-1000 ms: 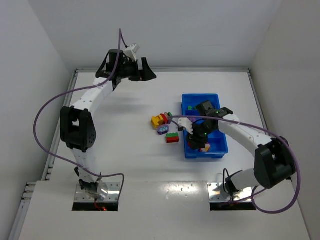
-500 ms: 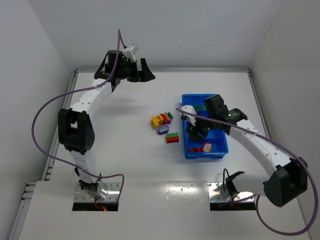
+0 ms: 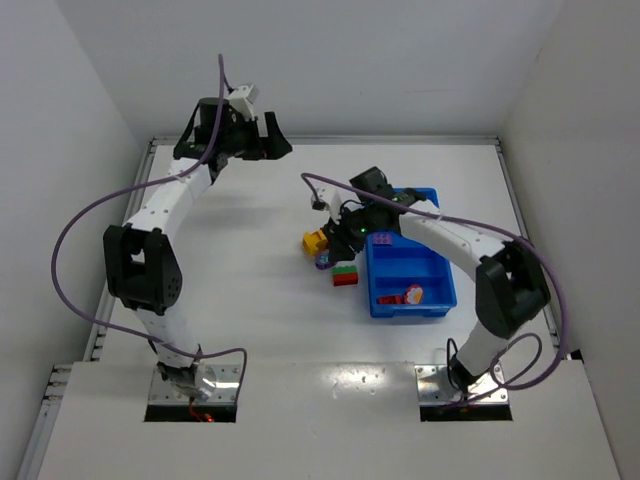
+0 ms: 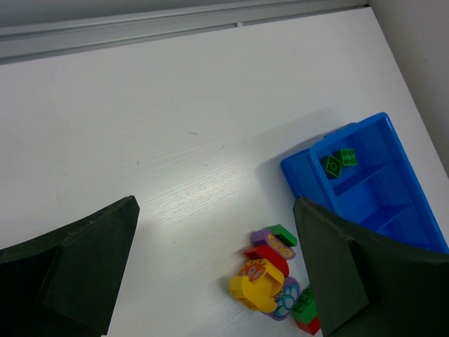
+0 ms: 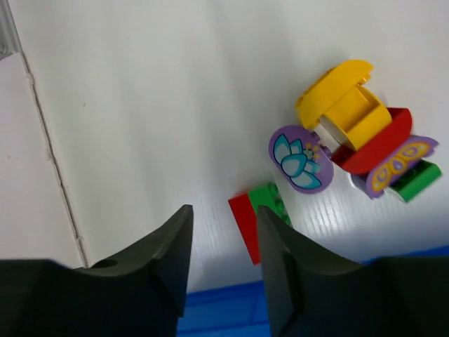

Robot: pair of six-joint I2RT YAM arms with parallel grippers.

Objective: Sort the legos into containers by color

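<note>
The blue tray [image 3: 437, 277] lies right of centre and also shows in the left wrist view [image 4: 368, 184]. Two green legos [image 4: 339, 162] lie in its far compartment, and a red piece [image 3: 410, 295] lies in its near one. Left of the tray is a loose cluster: a yellow lego [image 3: 315, 241], a purple flower lego [image 5: 302, 159], a red arch [image 5: 377, 143], a purple butterfly lego [image 5: 394, 167] and a red-and-green lego [image 5: 260, 222]. My right gripper [image 3: 346, 228] hovers over this cluster, open and empty [image 5: 223, 217]. My left gripper [image 3: 268, 139] is open and empty, high at the back [image 4: 215, 210].
White walls close the table in on the left, back and right. A metal rail [image 4: 175, 24] runs along the back edge. The right arm's purple cable [image 3: 330, 182] loops over the table above the cluster.
My right gripper has left the tray's near compartment, where the red piece now lies, and moved up and left over the loose cluster. The left arm has shifted slightly left.
</note>
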